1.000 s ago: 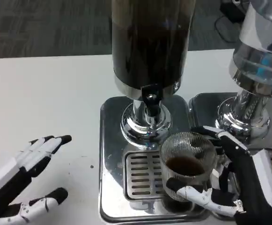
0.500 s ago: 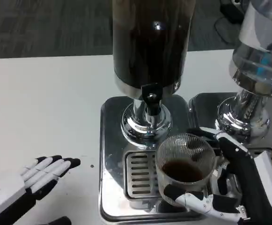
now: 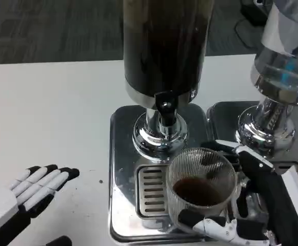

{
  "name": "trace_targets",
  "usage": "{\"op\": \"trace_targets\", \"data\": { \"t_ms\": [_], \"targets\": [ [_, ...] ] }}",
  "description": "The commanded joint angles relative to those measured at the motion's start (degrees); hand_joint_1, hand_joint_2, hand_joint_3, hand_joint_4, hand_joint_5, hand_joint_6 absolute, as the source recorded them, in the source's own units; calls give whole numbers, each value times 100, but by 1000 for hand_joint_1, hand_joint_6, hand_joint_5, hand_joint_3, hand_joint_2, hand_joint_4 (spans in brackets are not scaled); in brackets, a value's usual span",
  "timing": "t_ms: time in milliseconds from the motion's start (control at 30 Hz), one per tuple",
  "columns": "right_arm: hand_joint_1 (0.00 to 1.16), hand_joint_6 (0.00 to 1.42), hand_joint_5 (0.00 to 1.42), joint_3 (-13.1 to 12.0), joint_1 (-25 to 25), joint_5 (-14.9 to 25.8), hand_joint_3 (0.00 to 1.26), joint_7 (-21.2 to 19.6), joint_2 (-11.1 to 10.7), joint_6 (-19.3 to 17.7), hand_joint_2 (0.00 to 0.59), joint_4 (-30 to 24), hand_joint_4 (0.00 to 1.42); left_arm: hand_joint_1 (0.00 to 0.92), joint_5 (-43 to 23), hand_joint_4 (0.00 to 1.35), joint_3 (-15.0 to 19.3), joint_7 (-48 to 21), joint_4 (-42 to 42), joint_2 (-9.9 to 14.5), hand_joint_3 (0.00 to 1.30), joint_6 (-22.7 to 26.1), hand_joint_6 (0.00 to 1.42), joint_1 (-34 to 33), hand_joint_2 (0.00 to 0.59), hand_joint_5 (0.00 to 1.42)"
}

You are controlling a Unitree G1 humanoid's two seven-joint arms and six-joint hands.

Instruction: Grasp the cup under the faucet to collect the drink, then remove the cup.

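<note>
**Holding the filled cup before the dark dispenser**

Standing on the white table [image 3: 51, 97], the dark drink dispenser [image 3: 164, 46] rises just beyond the right hand [image 3: 256, 200], its black faucet [image 3: 164, 106] above and a little beyond the fingers. A second, clear dispenser [image 3: 284, 56] stands beyond that hand, toward its outer side. The steel drip tray [image 3: 151, 192] lies under and inward of the right hand, its slotted grille partly covered by the cup [image 3: 200, 187]. The right hand grips this ribbed clear cup, thumb curled across the near wall and fingers [image 3: 228, 148] wrapped around the far side; dark drink shows in its bottom. The cup sits nearer than the faucet, over the grille. The left hand [image 3: 33, 187] is held flat, well apart above the table, fingers stretched forward side by side, holding nothing.
</note>
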Motion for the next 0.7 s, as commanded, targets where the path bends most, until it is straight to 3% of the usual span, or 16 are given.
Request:
{"op": "trace_targets", "data": {
  "t_ms": [33, 167, 700],
  "targets": [
    [948, 1298, 896, -32, 66, 220, 538, 111, 21, -117, 137, -357, 610, 0, 65, 0, 59, 71, -155, -81, 0, 63, 0, 129, 256, 0],
    [945, 1298, 896, -34, 142, 303, 538, 205, 44, -91, 136, -463, 610, 0, 78, 0, 86, 69, -295, -117, 0, 84, 0, 208, 294, 0],
    [952, 1313, 907, -25, 311, 258, 553, 269, 199, -67, 138, -611, 626, 0, 233, 0, 443, 128, -733, -305, 0, 290, 0, 576, 300, 0]
  ]
}}
